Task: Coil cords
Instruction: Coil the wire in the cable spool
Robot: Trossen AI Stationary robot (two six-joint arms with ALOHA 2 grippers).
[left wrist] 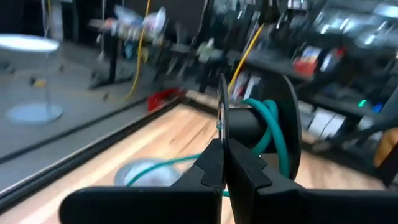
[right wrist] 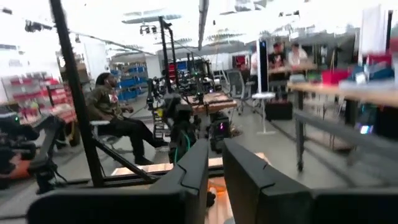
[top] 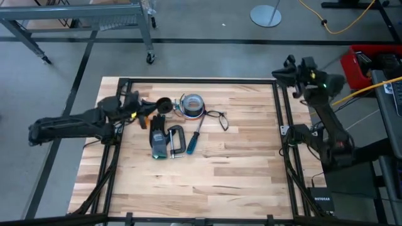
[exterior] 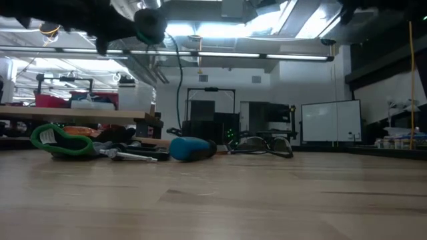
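**benchrat:** Start with the table (top: 239,182). Why is everything bunched at 11 o'clock from its centre?

**spoolguy:** That's where your left arm (top: 69,125) reaches in from 9 o'clock, so the work sits right at its wrist. Your right arm (top: 326,119) is folded off the table edge out at 2 o'clock. The right gripper (right wrist: 214,155) points at the room with a narrow gap between its fingers and nothing in it. I'd say it's kept clear as it moves so it can't snag anything.

**benchrat:** And the clutter?

**spoolguy:** The tape roll (top: 191,105), clamp (top: 176,139) and screwdriver (top: 192,140) just lie nearby, and none of them is touched.

**benchrat:** What's the left one doing?

**spoolguy:** Your left gripper (left wrist: 222,158) is pinched tight on the thin flange of the spool (left wrist: 249,124), holding it up off the wood. The teal cord (left wrist: 272,121) is wrapped around the hub, and its tail runs down toward the table. I think you hold it by the rim to keep the hub free for more turns.

**benchrat:** And the black ones?

**spoolguy:** The black loop at 4 o'clock from the tape roll is a pair of glasses. It isn't a cord.
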